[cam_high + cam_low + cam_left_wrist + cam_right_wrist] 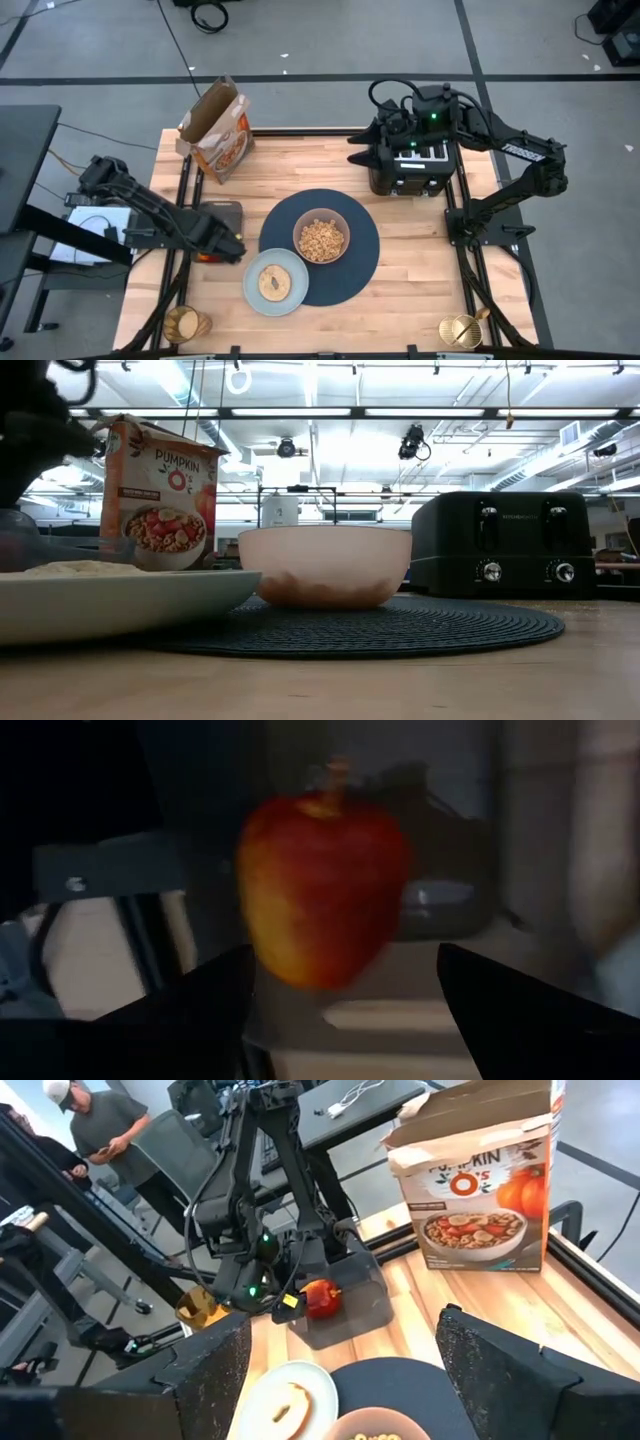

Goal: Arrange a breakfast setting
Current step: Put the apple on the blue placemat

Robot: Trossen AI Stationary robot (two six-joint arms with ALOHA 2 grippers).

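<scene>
A red apple (325, 890) lies at the near edge of a dark tray (215, 212) at the table's left; it also shows in the right wrist view (320, 1298). My left gripper (345, 1010) is open, its fingers on either side of the apple, low over the tray (215, 252). A translucent pink bowl (320, 238) of cereal stands on the navy placemat (350, 275). A bagel (275, 283) lies on the pale plate (252, 295), which overlaps the mat's near left edge. An amber cup (185, 323) stands near left and a gold spoon (462, 328) lies near right. My right gripper (340, 1380) is open and empty above the toaster (415, 165). My left gripper's fingers stand wide apart about level with the apple's top. I cannot tell whether either finger touches it. The apple rests on the tray's near edge.
A black four-slot toaster stands at the far right. An open cereal box (218, 130) stands at the far left. A person (95, 1125) stands beyond the table's left side. Bare wood (420, 290) lies right of the placemat.
</scene>
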